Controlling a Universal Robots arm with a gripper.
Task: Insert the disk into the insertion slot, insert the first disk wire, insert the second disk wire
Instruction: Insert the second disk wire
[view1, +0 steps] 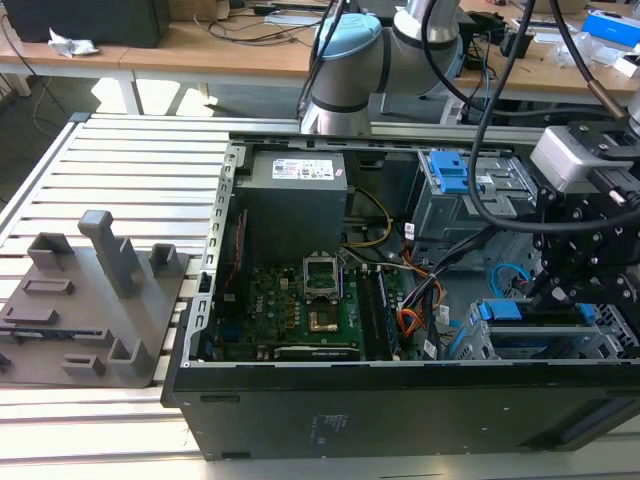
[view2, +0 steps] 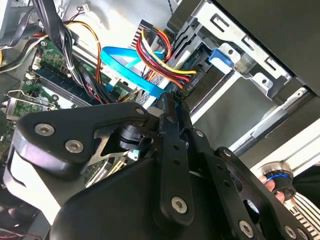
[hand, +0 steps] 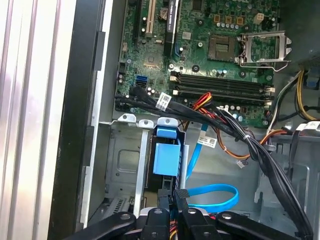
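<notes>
Black gripper (view1: 553, 292) low inside the open black computer case (view1: 400, 400), at the exterior view's right, over the grey perforated drive cage (view1: 520, 345). Grey hard drive in bright blue plastic carrier (hand: 166, 155) sits in the cage slot. Fingers (hand: 178, 200) pinched on a small dark plug at the drive's end; thin light blue flat cable (hand: 215, 195) loops just beside, orange-red wire bundle (view2: 160, 52) near.

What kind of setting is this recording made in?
Probably a robotics lab or workshop bench: an open computer case lies on a slatted aluminium table, a grey fixture block sits beside it, and cluttered wooden desks stand behind the arm.
</notes>
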